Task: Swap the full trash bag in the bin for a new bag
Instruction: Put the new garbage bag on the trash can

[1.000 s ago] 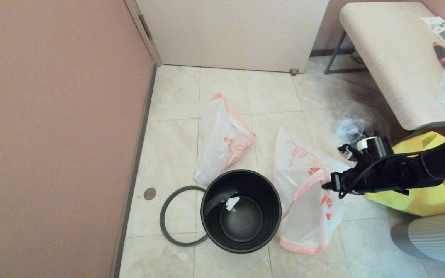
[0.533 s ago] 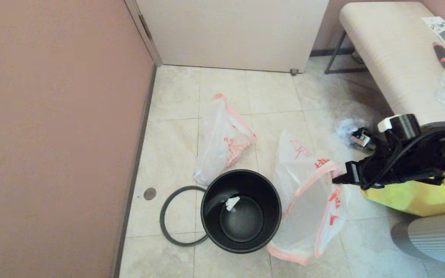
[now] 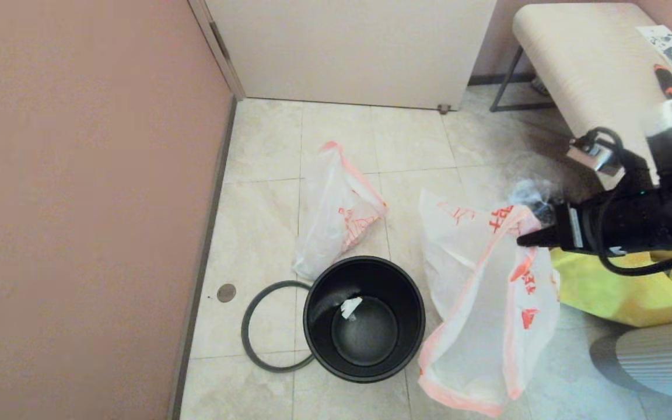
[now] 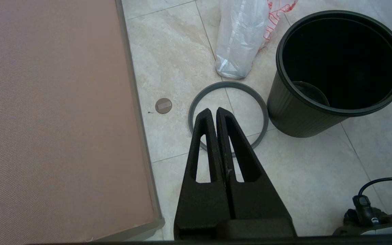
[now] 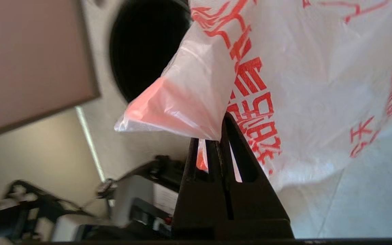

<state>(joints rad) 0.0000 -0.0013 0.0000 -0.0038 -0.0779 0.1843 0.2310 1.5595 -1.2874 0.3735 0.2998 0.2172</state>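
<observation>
Beside the bin, on its right, the right pincer is pinching the pink-orange edge of the new bag, and the bag is hanging from it, its lower end apparently sagging toward the floor close to the bin's wall. The risk from here is judged to lie in that small grip: only a corner of thin film is sitting between the pressed fingers, so a quick swing could be pulling it free, and the limp, flat bag may be dragging against the bin's edge and folding instead of opening over the mouth. With one point held, the mouth is hanging only partly open, which would make it hard to seat. The bin is standing upright and is holding nothing but a small white scrap near its bottom; its grey ring is lying loose on the floor, touching the bin's left side. Behind the bin another thin white bag with red print is lying slumped and flat on the tiles; whether anything is inside it cannot be told. A yellow tote is sitting under the right arm. The left pincer is pressed together, holding nothing, hanging parked above the ring.
</observation>
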